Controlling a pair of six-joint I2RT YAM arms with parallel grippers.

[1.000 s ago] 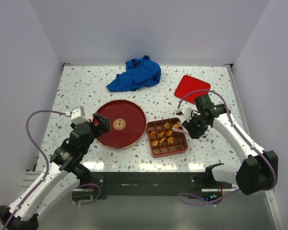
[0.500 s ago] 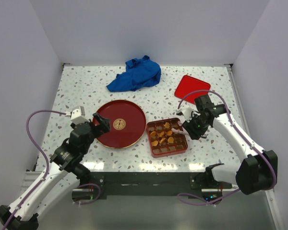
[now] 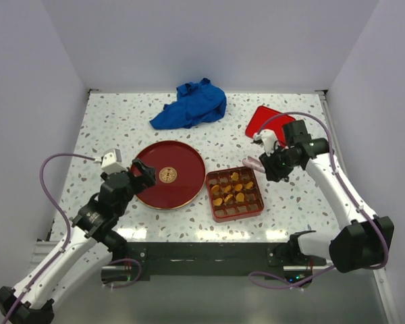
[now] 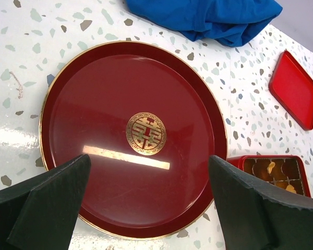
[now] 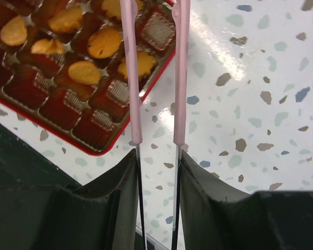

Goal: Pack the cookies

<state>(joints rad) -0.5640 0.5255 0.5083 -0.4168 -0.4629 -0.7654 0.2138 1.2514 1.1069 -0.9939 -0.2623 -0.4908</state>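
Workspace seen from above and from both wrist cameras. My right gripper [image 5: 156, 172] is closed on the metal stems of a pair of pink-sleeved tongs [image 5: 131, 78], and its two black fingers [image 5: 120, 192] press them from either side. The prongs run forward side by side with a narrow gap between them, and I see nothing caught along the length that shows; their tips leave the top of the wrist view. From above, the tongs point toward the far right corner of the red compartment box [image 3: 237, 217].

The cookies [image 3: 231, 189] lie inside that box, orange-golden pieces resting in separate cells. The cells along the near edge show only their dark red liners.

My left gripper [image 4: 148, 161] is spread wide and holds nothing. It hangs over the left rim of the round dark red plate [image 4: 94, 104], whose gold emblem [image 4: 146, 133] shows between the two fingers. The plate lies just left of the box on the speckled table [image 3: 121, 128].

A crumpled blue cloth [image 3: 192, 104] lies toward the far edge, and a flat red lid [image 3: 262, 120] lies far right, partly behind my right arm.
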